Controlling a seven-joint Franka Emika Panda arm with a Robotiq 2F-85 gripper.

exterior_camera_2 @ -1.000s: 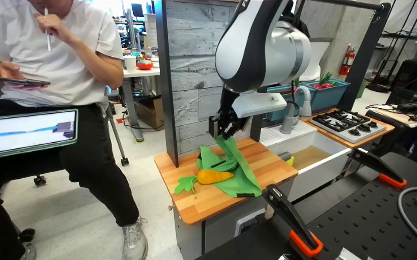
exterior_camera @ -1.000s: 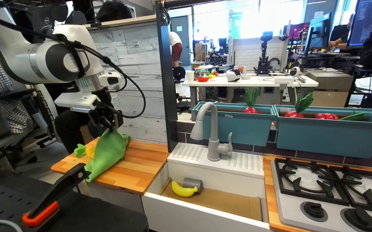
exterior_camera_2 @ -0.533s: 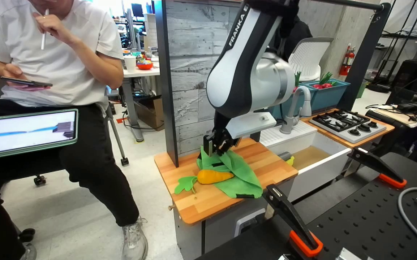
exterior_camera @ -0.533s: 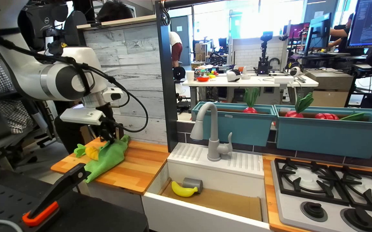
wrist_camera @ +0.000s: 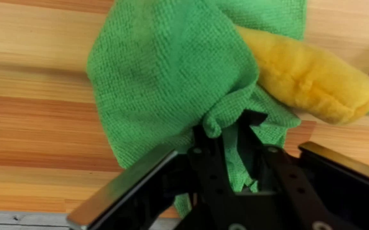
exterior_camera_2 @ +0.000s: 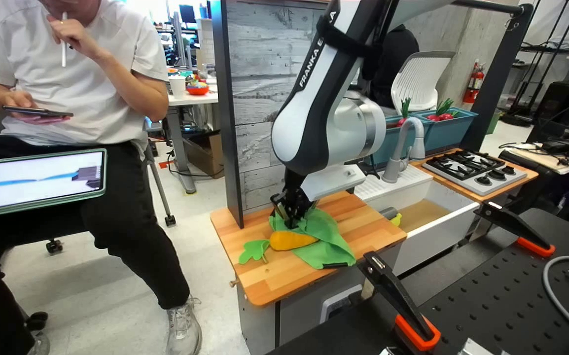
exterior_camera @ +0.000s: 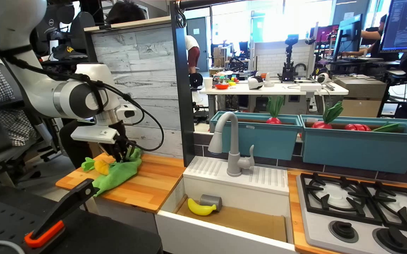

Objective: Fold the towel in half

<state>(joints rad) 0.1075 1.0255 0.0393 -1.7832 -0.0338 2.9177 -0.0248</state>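
Green towel [wrist_camera: 171,73] in rumpled, nubbly layers

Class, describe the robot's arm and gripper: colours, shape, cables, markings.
The Franka Emika Panda arm has rounded white shells with black and grey sections, FRANKA lettering, a black strap and a looping black cable. The Robotiq gripper is mostly black with jointed fingers; a white bar-shaped housing is mounted near it.

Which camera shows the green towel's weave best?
The wrist view: it sees the towel closest, weave clear, though the hand covers part. Both exterior views show the towel smaller, its weave indistinct.
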